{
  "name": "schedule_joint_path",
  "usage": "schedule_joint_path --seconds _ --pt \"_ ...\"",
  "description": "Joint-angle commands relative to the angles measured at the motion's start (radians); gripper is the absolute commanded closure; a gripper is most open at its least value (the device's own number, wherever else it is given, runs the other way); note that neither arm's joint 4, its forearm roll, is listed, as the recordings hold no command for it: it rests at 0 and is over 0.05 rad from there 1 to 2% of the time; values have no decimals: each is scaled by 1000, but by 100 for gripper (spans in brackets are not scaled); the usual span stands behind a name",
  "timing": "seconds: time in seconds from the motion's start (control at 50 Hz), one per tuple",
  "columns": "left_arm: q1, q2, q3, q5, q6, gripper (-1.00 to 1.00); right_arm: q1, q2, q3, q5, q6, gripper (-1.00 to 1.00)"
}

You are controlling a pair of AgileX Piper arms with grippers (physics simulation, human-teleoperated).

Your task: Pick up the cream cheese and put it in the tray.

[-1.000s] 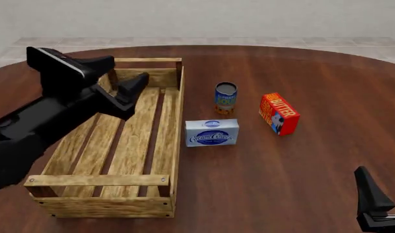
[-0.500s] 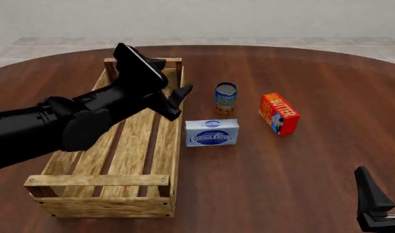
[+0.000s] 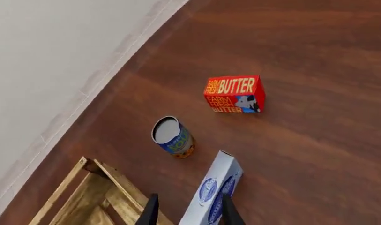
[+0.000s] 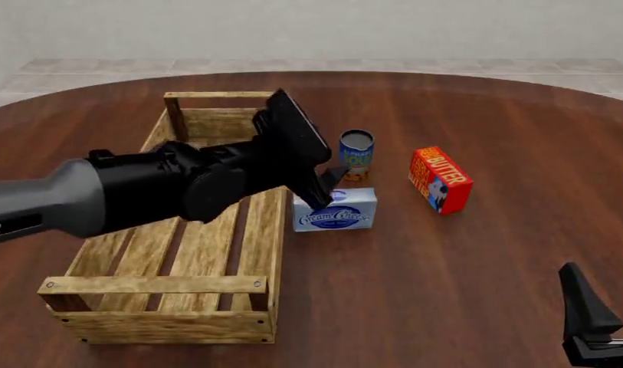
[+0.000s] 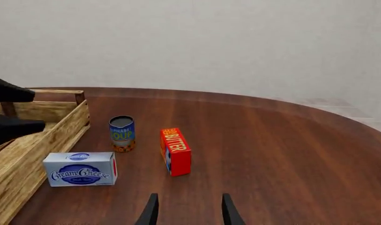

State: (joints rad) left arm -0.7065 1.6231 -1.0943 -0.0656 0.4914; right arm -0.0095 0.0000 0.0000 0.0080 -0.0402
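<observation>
The cream cheese (image 4: 336, 210) is a pale flat box with a blue oval logo, lying on the table just right of the tray (image 4: 152, 285), a long wooden slat crate. My left gripper (image 4: 323, 186) is open and hangs just above the box's near-left top edge. In the left wrist view the open gripper (image 3: 189, 215) has one finger on each side of the box (image 3: 213, 192). My right gripper (image 4: 589, 322) is open and empty, low at the front right; its wrist view shows the gripper (image 5: 189, 213), the box (image 5: 81, 168) and the tray (image 5: 46, 136).
A blue-and-yellow can (image 4: 356, 153) stands just behind the cream cheese. A red-orange butter box (image 4: 439, 179) stands to the right of it. Both show in the left wrist view (image 3: 173, 137) (image 3: 234, 93). The left arm lies across the tray's far half.
My left arm has swung right, from over the tray's far left to above the cream cheese. The right gripper and the objects have not moved.
</observation>
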Motion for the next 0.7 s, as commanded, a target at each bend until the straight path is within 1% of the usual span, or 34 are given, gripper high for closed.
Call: schedule_joint_path --seconds 0.02,0.08,0.1,0.14,0.16,0.2,0.24,0.26,0.3,0.44,0.48,0.54,0.56,0.6,0.7 --pt "-29 91 -12 13 95 -100 0 0 0 0 0 -100" --pt "-29 104 -2 2 112 -100 0 0 0 0 0 -100" --pt "-23 113 -9 6 109 -100 0 0 0 0 0 -100" --pt "-1 129 -23 5 125 -100 0 0 0 0 0 -100" --pt "18 139 -45 20 111 -100 0 0 0 0 0 -100" --pt "-17 138 -25 21 136 -100 0 0 0 0 0 -100" --pt "-22 154 -32 36 144 -100 0 0 0 0 0 -100" --pt "-20 151 -41 46 129 -100 0 0 0 0 0 -100" --pt "-21 152 -42 49 130 -100 0 0 0 0 0 -100" --pt "-4 171 -31 39 183 -100 0 0 0 0 0 -100" --pt "2 174 -30 35 189 -100 0 0 0 0 0 -100" --pt "12 181 2 -13 244 -100 0 0 0 0 0 -100" --pt "21 185 0 -24 238 -100 0 0 0 0 0 -100" --pt "24 190 14 -54 252 -100 0 0 0 0 0 -100" --pt "22 208 14 -55 242 -100 0 0 0 0 0 -100"
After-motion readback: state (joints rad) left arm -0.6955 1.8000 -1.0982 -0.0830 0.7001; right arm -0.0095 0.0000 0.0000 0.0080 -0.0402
